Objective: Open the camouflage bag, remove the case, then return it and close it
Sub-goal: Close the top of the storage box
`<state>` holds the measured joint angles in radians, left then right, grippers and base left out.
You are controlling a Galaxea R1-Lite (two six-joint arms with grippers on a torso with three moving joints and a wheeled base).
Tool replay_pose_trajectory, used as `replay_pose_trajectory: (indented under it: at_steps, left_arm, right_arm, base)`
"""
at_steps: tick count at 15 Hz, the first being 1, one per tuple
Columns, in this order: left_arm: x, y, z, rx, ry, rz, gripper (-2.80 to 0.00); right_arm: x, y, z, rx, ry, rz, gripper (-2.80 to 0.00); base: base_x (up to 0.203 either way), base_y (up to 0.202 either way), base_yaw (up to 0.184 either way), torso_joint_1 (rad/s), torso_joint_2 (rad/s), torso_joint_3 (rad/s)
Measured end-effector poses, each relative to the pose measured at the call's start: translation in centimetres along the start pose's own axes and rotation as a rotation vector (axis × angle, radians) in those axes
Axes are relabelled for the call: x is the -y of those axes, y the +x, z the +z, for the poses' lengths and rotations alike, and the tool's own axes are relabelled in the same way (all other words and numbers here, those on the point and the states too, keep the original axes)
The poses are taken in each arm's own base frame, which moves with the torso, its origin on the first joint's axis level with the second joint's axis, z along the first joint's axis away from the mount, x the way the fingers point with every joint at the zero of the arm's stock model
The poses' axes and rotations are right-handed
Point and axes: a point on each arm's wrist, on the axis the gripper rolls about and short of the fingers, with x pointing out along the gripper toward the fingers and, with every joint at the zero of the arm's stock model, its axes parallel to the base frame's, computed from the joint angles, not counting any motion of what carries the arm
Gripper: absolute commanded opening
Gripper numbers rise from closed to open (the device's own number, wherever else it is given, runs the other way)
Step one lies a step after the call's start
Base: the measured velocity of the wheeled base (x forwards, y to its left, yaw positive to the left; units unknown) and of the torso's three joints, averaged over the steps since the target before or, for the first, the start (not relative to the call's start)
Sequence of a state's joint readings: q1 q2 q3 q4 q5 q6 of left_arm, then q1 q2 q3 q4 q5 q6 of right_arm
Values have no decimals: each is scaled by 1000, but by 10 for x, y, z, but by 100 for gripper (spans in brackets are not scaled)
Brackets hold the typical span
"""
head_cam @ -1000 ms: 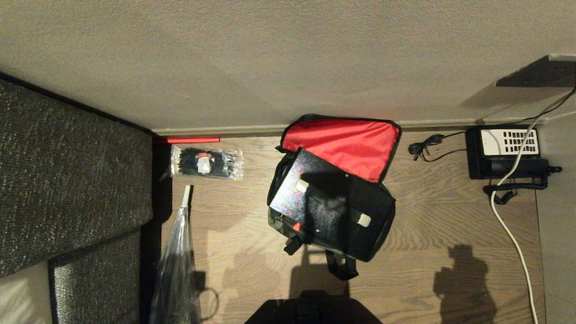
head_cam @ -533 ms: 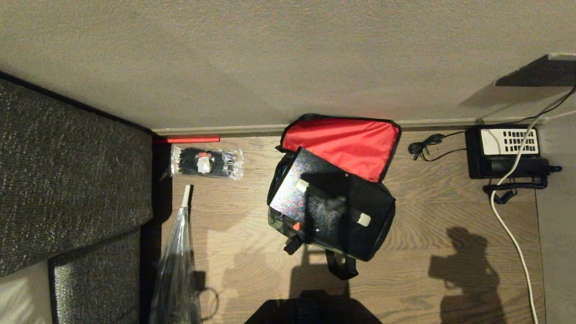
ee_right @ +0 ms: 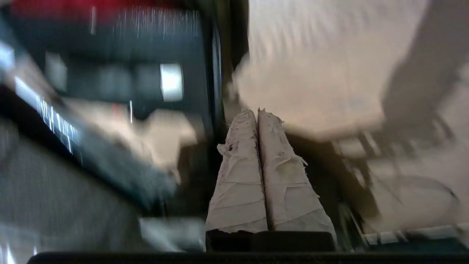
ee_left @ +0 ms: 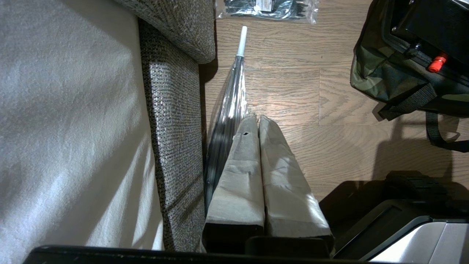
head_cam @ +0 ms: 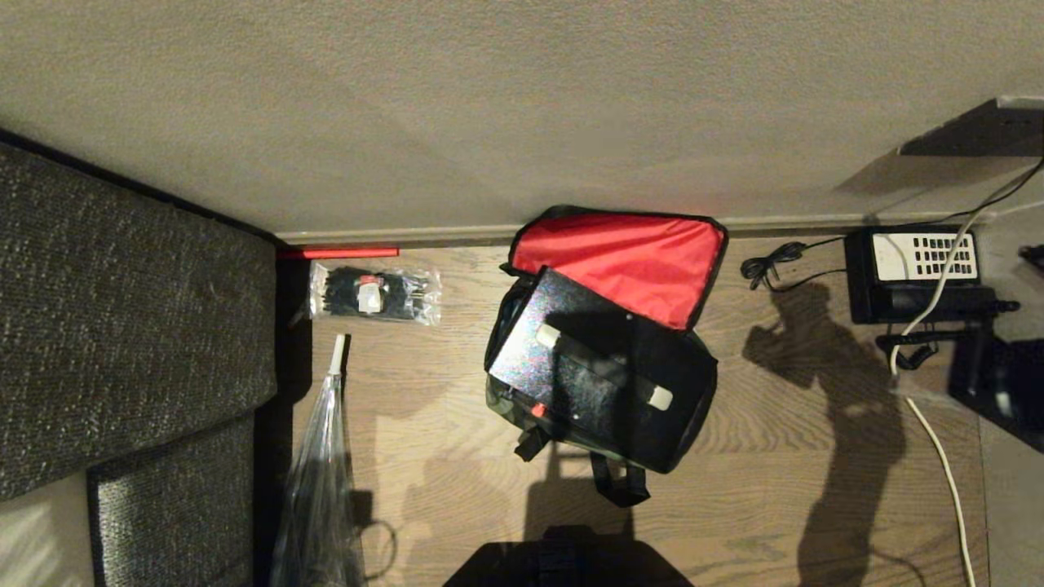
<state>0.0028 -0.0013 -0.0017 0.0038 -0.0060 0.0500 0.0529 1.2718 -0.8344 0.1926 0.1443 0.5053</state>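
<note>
Since the earlier frame the right arm had entered, apparently beside the phone; both jaws stayed together; case sat in the open bag.

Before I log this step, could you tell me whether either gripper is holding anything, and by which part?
Nothing is held. The left gripper and right gripper are both shut on nothing.

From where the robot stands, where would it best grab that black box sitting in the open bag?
Probably by the handle of the case, coming from above. The handle lies along the upturned face, a slim bar between pale ends, and the camouflage bag hugs the case's sides, while the red flap is folded back, leaving the top open.
</note>
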Motion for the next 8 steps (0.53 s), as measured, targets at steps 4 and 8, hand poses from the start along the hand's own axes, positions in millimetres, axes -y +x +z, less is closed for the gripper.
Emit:
replay_pose_trajectory:
  at_steps: [4, 8]
  left_arm:
    - [0, 0, 0, 0, 0, 0, -280]
    - [0, 0, 0, 0, 0, 0, -280]
  right_arm:
    - [12, 90, 33, 80, 163, 99, 0]
    - [29, 133, 39, 131, 211, 142, 0]
  base:
    - [0, 0, 0, 0, 0, 0]
    - [0, 0, 0, 0, 0, 0]
